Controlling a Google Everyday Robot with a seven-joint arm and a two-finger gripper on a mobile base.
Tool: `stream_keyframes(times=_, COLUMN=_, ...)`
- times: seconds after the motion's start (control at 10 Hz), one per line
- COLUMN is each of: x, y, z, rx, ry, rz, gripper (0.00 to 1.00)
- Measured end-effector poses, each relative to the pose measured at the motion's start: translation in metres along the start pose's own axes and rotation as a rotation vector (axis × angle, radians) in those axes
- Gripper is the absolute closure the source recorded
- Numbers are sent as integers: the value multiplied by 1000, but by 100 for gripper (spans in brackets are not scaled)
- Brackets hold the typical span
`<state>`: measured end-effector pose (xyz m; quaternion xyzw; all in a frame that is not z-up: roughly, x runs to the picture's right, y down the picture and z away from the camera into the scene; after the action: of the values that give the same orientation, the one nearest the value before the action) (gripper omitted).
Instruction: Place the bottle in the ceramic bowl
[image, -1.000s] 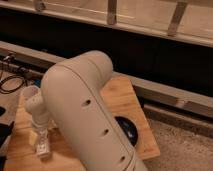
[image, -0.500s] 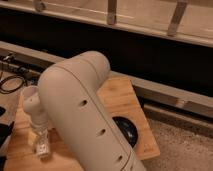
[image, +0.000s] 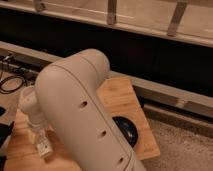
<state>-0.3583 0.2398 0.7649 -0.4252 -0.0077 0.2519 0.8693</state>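
The bottle (image: 43, 146), small and pale with a speckled body, is at the front left of the wooden board (image: 120, 102), right under my gripper (image: 38, 131). The gripper comes down onto the bottle's upper end from its whitish wrist above. Whether it grips the bottle does not show. The ceramic bowl (image: 129, 132), black and shallow, sits on the board's right part, well to the right of the bottle. My big pale arm (image: 82, 107) covers the bowl's left side and the middle of the board.
Black cables (image: 12, 80) lie on the floor to the left of the board. A low dark wall (image: 150, 55) with a pale ledge runs behind it. Speckled floor (image: 185, 145) lies to the right.
The arm and gripper have shifted only slightly to the left over the bottle. The bowl has not moved.
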Motion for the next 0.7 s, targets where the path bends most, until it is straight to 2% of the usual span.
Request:
stream_keyframes(times=0.1, x=-1, y=1, z=-5, rx=6, ry=-6, rz=-9, gripper=83)
stream_keyframes(times=0.2, x=-3, y=2, z=-17, rx=16, ry=-31, rz=-22, gripper=93)
stream_keyframes(times=0.3, x=-5, y=3, z=-28, rx=25, ry=-50, rz=-31, gripper=98)
stream_keyframes(times=0.5, x=-12, y=1, z=-51, rx=37, ry=-96, rz=-48, gripper=100)
stream_keyframes(times=0.7, x=-15, y=-18, z=-75, rx=37, ry=-151, rz=-43, gripper=100)
